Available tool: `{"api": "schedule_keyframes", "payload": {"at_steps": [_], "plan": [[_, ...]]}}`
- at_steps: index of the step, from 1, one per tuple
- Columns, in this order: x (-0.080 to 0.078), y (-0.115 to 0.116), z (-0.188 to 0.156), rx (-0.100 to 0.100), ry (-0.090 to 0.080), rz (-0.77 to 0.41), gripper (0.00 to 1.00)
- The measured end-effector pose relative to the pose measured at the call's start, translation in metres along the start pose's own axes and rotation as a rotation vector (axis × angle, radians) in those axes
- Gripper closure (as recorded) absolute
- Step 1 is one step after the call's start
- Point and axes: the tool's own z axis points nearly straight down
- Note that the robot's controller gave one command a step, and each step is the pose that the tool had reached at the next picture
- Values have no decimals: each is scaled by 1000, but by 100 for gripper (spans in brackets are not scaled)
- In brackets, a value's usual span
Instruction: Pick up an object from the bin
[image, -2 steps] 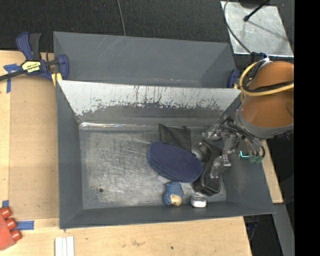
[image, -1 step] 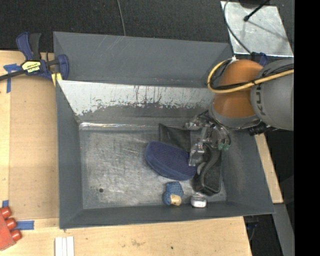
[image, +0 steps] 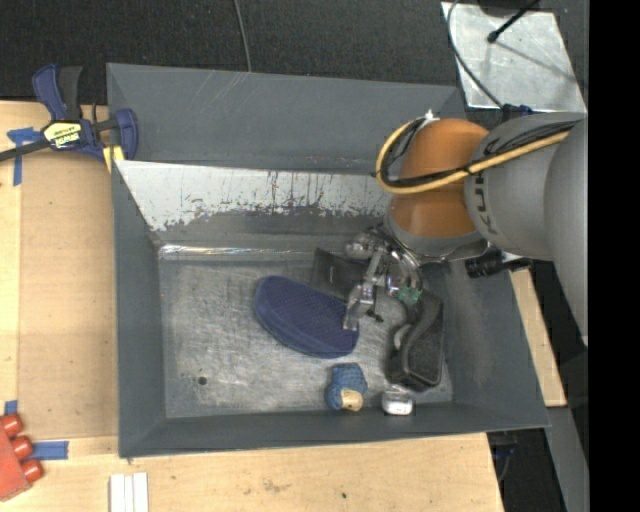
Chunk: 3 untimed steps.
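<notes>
Blue oval pad (image: 300, 316) lies mid-floor; the arm (image: 530, 190) dips in from the right, gripper (image: 362, 300) at its right edge, half hiding a black slab (image: 330, 268); jaws I cannot tell.

The grey metal bin (image: 140, 330) is matt, its floor scuffed and its back wall scratched bare. The dark blue oval pad (image: 300, 315) looks like woven cloth. The black curved plastic piece (image: 422, 350) shines slightly. The pincer (image: 358, 305) is bright bare metal.

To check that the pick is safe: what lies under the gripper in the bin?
Under the gripper lie the right end of a dark blue oval pad and a flat black piece. The gripper covers where they meet.
</notes>
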Motion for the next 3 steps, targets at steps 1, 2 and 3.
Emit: {"api": "schedule_keyframes", "payload": {"at_steps": [1,2,3], "plan": [[1,0,-1,-1,7,0,100],[-4,6,-75,-3,-5,31,100],[-1,5,-70,0,4,30,0]]}}
